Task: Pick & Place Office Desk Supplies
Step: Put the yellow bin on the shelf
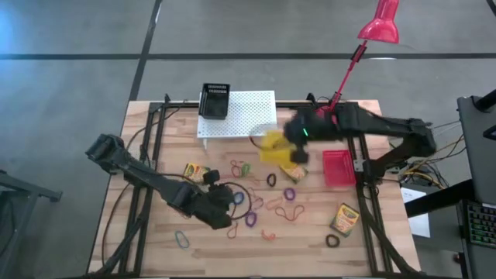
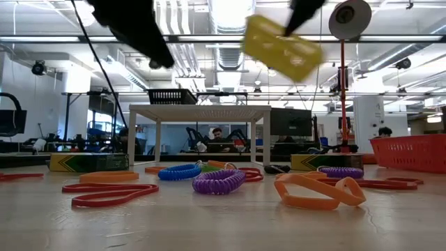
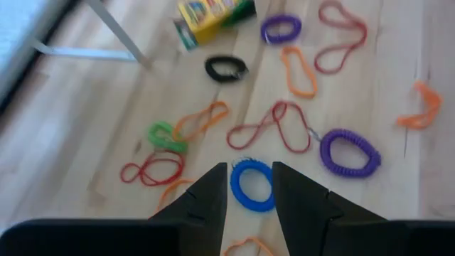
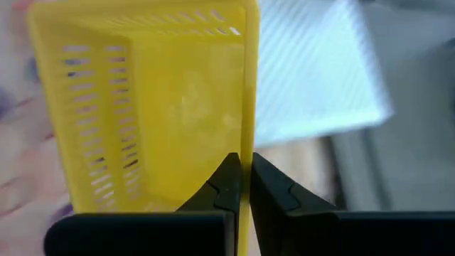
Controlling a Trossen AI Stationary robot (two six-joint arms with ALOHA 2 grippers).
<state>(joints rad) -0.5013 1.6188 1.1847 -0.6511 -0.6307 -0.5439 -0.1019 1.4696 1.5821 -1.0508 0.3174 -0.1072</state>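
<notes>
My right gripper [image 4: 245,160] is shut on a yellow slotted basket [image 1: 271,145], held in the air near the white rack's near edge; in the low view the basket [image 2: 282,47] hangs tilted, high above the table. My left gripper [image 3: 249,167] is open and hovers over the loops in the table's middle [image 1: 225,208], its fingers on either side of a blue coiled loop [image 3: 252,186] lying flat below. A red basket [image 1: 338,167] sits on the table at the right. A black basket [image 1: 215,101] stands on the rack. Crayon boxes [image 1: 195,171] [image 1: 344,218] lie flat. My right gripper pinches the yellow basket's side wall at its rim [image 4: 249,135], one finger inside the basket and one outside. The basket is lifted clear of the table and hangs tilted from the fingers.
The white perforated rack [image 1: 248,112] stands at the far middle of the table, and the red desk lamp [image 1: 380,27] rises at the far right. Many coloured loops [image 1: 291,203] are scattered over the middle and near part. A third crayon box [image 1: 294,170] lies under the raised basket.
</notes>
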